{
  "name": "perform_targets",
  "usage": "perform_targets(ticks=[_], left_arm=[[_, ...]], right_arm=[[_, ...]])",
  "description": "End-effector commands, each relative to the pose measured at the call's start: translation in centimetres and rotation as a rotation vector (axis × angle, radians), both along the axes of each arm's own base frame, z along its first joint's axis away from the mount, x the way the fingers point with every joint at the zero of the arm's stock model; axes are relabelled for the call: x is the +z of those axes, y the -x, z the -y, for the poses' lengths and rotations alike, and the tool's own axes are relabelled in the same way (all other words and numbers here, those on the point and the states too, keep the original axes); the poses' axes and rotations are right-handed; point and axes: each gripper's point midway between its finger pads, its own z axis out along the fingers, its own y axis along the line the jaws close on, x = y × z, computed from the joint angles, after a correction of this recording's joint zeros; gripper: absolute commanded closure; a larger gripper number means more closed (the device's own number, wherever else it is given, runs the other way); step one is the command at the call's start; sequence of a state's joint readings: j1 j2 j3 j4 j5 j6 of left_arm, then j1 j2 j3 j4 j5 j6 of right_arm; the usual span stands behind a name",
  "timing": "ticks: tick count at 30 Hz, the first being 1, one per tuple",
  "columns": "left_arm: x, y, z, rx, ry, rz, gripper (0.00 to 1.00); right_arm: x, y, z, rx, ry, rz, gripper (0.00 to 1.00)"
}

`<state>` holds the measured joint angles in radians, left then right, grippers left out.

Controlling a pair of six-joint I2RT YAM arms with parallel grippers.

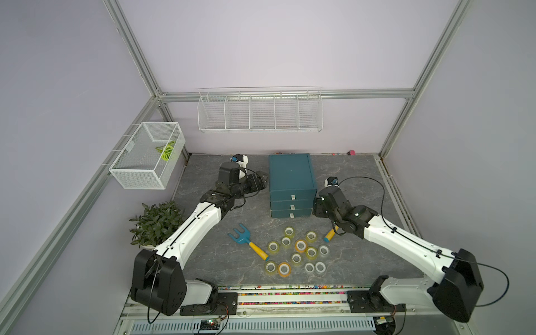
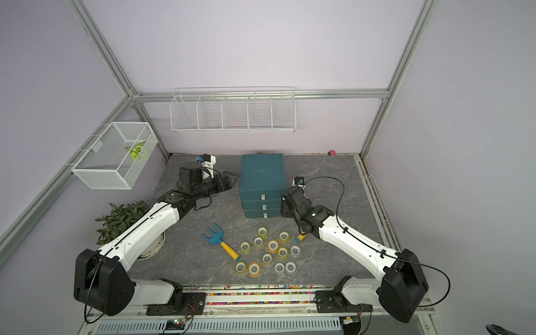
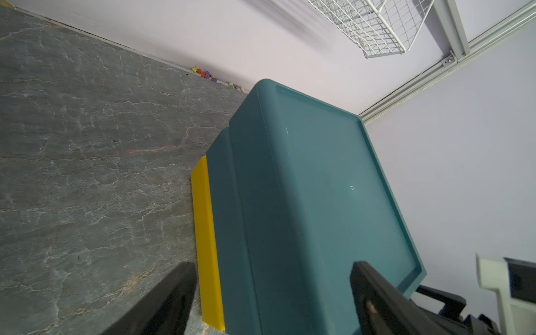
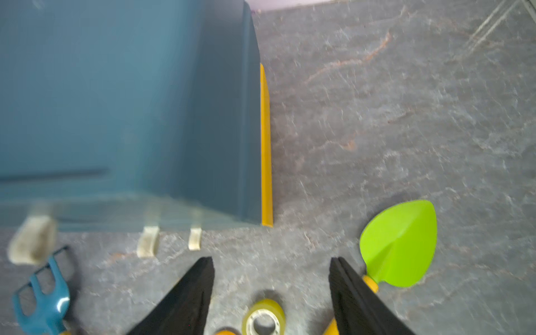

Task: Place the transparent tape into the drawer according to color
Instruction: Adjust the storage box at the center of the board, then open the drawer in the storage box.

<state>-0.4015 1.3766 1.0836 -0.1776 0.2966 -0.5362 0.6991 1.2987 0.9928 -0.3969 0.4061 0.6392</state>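
Where the grey, marble-veined tabletop (image 1: 214, 229) lies bare in front of the teal drawer cabinet (image 1: 291, 179), the transparent tape rolls (image 1: 300, 246) are seen lying loose in a cluster, yellow-green, orange and whitish mixed, none inside a drawer; all three drawers appear shut, though blur in the right wrist view leaves this unsure. The right gripper (image 4: 271, 258) is held open near one yellow-green roll (image 4: 265, 306), nothing between its jaws, beside a green trowel (image 4: 400, 243). The left gripper (image 3: 272, 265) is held open by the cabinet's left side, gripping nothing. A blue rake (image 1: 240, 236) lies left of the rolls. The surface is enclosed by pale lilac walls (image 1: 275, 52) and aluminium framing (image 1: 362, 93), with a white wire rack (image 1: 261, 116), a mesh basket (image 1: 136, 171) and a potted plant (image 1: 158, 222)
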Motion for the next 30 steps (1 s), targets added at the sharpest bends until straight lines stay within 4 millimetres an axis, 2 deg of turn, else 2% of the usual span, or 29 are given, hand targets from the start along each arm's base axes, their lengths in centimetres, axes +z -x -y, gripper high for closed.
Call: perform_targets(ticks=[1, 6, 13, 17, 23, 26, 30], left_arm=[[0.3, 0.0, 0.7, -0.040, -0.021, 0.007, 0.13], [-1.0, 0.0, 1.5, -0.066, -0.028, -0.029, 0.18], [-2.4, 0.7, 3.3, -0.115, -0.055, -0.064, 0.23], [-2.1, 1.0, 3.1, -0.109, -0.052, -0.073, 0.24], [-1.1, 1.5, 3.5, -0.132, -0.024, -0.073, 0.27], [-1.1, 1.7, 3.8, -0.141, -0.011, -0.073, 0.27], [-1.4, 1.8, 3.9, -0.152, -0.011, -0.080, 0.28]], right_arm=[[1.6, -1.8, -0.1, -0.015, -0.054, 0.065, 0.31], [1.6, -3.5, 1.2, -0.051, -0.128, 0.067, 0.32], [2.7, -5.3, 2.3, -0.070, -0.237, 0.103, 0.32], [3.4, -3.3, 2.0, -0.042, -0.307, 0.054, 0.32], [3.4, 0.7, -0.1, 0.002, -0.649, 0.035, 0.38], [2.5, 1.4, -1.3, -0.016, -0.755, 0.015, 0.40], [3.0, 1.3, -3.9, -0.002, -0.837, 0.037, 0.40]])
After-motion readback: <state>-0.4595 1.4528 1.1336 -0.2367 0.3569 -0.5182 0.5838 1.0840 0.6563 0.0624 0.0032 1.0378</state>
